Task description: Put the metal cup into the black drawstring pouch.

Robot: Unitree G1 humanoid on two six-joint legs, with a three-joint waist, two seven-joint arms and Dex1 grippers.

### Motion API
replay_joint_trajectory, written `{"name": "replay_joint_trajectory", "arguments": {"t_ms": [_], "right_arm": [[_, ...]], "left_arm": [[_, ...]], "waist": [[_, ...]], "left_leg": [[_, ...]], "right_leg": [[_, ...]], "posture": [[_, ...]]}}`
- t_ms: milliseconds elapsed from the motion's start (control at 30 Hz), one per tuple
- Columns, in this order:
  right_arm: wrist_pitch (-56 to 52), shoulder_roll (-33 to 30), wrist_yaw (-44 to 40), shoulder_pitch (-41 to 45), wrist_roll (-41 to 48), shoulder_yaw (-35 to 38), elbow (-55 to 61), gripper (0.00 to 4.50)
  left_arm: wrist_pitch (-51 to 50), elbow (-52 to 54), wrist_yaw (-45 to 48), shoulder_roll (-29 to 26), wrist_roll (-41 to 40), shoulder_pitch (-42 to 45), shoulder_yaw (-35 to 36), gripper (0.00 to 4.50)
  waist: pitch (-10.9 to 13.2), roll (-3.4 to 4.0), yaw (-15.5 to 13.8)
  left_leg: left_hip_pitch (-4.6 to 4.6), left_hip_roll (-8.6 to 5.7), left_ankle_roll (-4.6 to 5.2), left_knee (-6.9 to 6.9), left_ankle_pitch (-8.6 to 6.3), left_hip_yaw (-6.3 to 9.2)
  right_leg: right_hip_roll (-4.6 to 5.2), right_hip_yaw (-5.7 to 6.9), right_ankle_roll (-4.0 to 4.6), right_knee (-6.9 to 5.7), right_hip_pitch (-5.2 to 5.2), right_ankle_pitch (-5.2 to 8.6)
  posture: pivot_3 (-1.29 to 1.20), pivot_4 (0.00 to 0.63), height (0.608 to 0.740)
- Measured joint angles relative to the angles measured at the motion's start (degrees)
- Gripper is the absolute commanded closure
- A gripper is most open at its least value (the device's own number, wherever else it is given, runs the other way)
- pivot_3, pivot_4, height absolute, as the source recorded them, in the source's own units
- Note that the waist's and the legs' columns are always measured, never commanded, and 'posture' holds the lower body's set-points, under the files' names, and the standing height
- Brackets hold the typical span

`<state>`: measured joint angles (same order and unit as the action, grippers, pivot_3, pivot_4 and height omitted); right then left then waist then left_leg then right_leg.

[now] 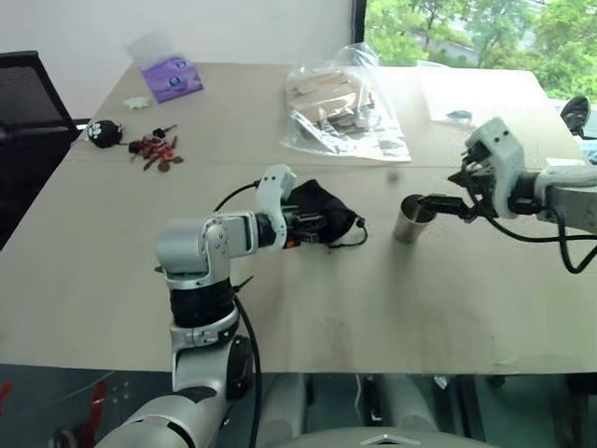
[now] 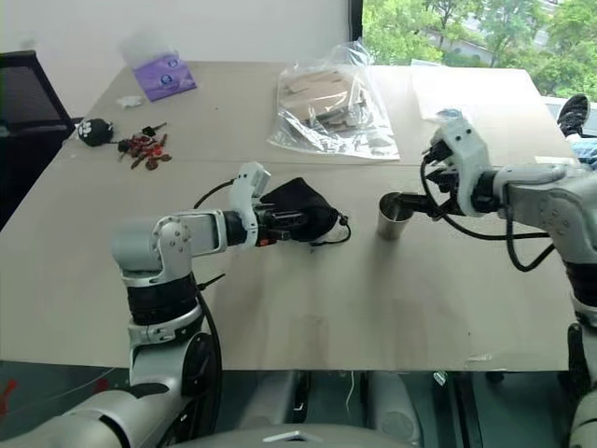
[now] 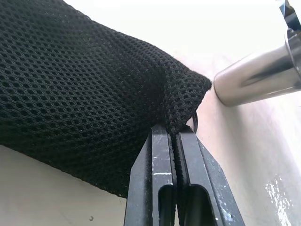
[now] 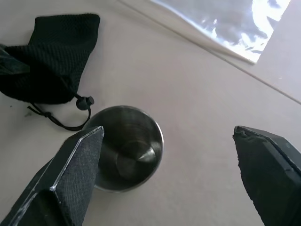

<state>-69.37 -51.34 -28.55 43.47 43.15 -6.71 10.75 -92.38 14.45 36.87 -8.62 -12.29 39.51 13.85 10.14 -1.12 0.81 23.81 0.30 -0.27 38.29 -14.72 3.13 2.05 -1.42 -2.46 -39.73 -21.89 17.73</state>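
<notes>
1. Left pincer (image 3: 175, 141), clamped tight on the pouch (image 1: 322, 213): soft black mesh cloth, mid-table (image 1: 308, 308).
2. Cup (image 1: 411, 219): shiny tapered steel, upright right of the pouch.
3. Right pincer (image 4: 169, 165), spread wide over the cup, holding nothing.

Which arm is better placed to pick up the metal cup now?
Right. The right gripper is open beside the metal cup, while the left gripper is shut on the black drawstring pouch.
</notes>
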Motion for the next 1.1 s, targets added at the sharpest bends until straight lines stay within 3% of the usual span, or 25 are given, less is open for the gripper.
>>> {"name": "replay_joint_trajectory", "arguments": {"t_ms": [100,200,467,567,733,867,1100], "right_arm": [[0.9,0.8,-2.2,1.7,-4.4,-4.3,-3.6,0.0],[1.9,1.0,-3.7,2.2,-7.4,-5.4,-6.2,0.83],[3.5,0.5,-8.7,2.1,-12.7,-6.3,-5.6,4.45],[4.8,0.6,-9.7,-0.4,-12.5,-4.0,-1.3,4.45],[6.3,5.1,-6.8,-11.0,-10.8,6.7,6.4,4.45],[10.4,13.6,-4.7,-19.9,-7.2,14.6,13.6,4.45],[23.2,26.9,0.0,-30.3,-8.3,14.3,22.0,4.45]], "left_arm": [[0.0,-0.2,-2.5,0.2,-2.6,0.0,0.0,4.47],[0.0,-0.1,-4.3,0.2,-4.3,-0.1,-0.3,4.5],[0.0,-0.4,-9.4,1.9,-8.7,-0.1,2.2,4.5],[0.0,-1.8,-11.1,2.1,-10.4,0.4,3.2,4.5],[0.0,-3.5,-13.3,2.0,-12.8,1.2,4.8,4.5],[0.0,-6.4,-15.6,3.1,-15.1,2.0,6.8,4.5],[0.0,-11.3,-18.5,6.6,-20.5,4.9,15.4,4.5]], "waist": [[0.0,0.0,-0.2],[0.0,0.0,-0.2],[0.0,0.0,-0.1],[0.0,-0.01,0.0],[0.0,-0.02,-0.1],[0.0,0.0,0.0],[0.0,0.03,0.1]], "left_leg": [[0.02,-0.02,-0.01,0.03,0.01,0.08],[0.02,-0.02,-0.02,0.02,0.01,0.1],[0.0,-0.02,-0.03,0.02,0.02,0.1],[-0.03,-0.02,-0.03,0.06,0.02,0.11],[-0.04,-0.02,-0.04,0.09,0.02,0.15],[-0.04,-0.01,-0.05,0.07,0.02,0.19],[-0.11,-0.05,-0.07,0.09,0.04,0.12]], "right_leg": [[0.01,0.04,0.0,-0.02,0.0,0.0],[0.01,0.08,0.0,-0.02,0.0,0.0],[0.0,0.15,0.0,-0.03,0.0,0.0],[0.0,0.16,0.0,-0.04,0.06,0.0],[0.0,0.15,-0.01,-0.09,0.09,0.0],[-0.02,0.14,-0.01,-0.1,0.07,0.0],[-0.03,0.15,-0.03,-0.14,0.08,-0.01]], "posture": [[0.0,0.15,0.74],[0.0,0.15,0.74],[0.0,0.15,0.74],[0.0,0.15,0.74],[0.0,0.15,0.74],[0.0,0.15,0.74],[0.0,0.15,0.74]]}}
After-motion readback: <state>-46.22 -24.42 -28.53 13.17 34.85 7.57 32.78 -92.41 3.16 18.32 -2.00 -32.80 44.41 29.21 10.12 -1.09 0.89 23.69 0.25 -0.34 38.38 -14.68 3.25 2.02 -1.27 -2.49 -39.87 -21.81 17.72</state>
